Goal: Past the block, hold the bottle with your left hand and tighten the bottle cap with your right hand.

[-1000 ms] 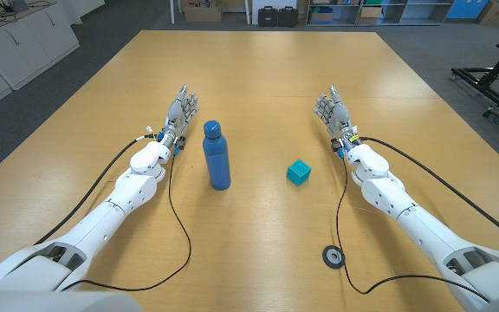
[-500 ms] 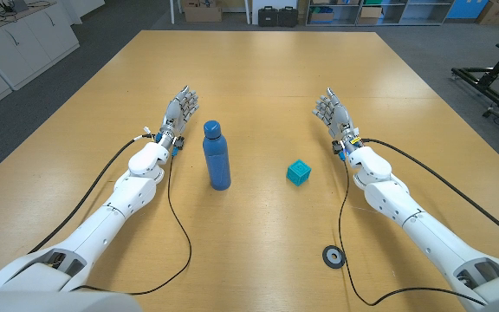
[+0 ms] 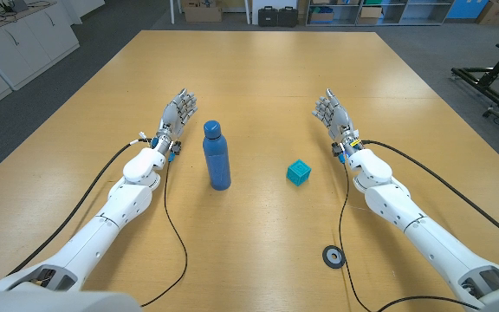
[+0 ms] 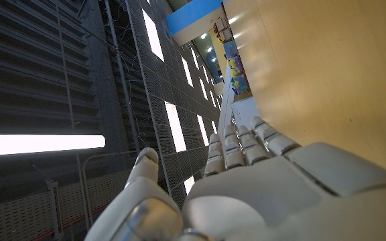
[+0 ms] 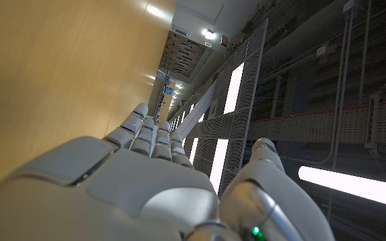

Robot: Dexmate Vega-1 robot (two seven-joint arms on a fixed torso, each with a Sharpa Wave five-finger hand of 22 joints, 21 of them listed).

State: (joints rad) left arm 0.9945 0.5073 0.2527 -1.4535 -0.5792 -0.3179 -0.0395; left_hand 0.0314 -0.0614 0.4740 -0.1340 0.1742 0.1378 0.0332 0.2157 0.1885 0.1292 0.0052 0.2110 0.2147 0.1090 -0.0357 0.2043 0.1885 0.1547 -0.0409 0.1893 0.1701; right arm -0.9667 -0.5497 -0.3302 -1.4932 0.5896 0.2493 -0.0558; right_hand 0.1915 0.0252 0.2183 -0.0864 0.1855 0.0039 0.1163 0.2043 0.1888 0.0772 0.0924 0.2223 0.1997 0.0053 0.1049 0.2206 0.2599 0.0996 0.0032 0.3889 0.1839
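Both hands empty, fingers spread: left hand (image 3: 178,113) beside the upright bottle (image 3: 217,156), right hand (image 3: 332,113) beyond the block (image 3: 298,172). A clumsy sideways reach could topple that bottle.

**A robotics lab or workshop hall**

A broad light wooden table (image 3: 258,78) stands on grey floor. Beyond the left hand (image 3: 180,111) run white cabinets (image 3: 20,43); past both hands sit brown cardboard boxes (image 3: 203,12), black equipment cases (image 3: 278,15) and shelving. Off beyond the right hand (image 3: 329,109) stands a black metal stand (image 3: 492,82). The wrist views show metal mesh ceiling panels (image 4: 146,100) and tube lights (image 5: 364,184).
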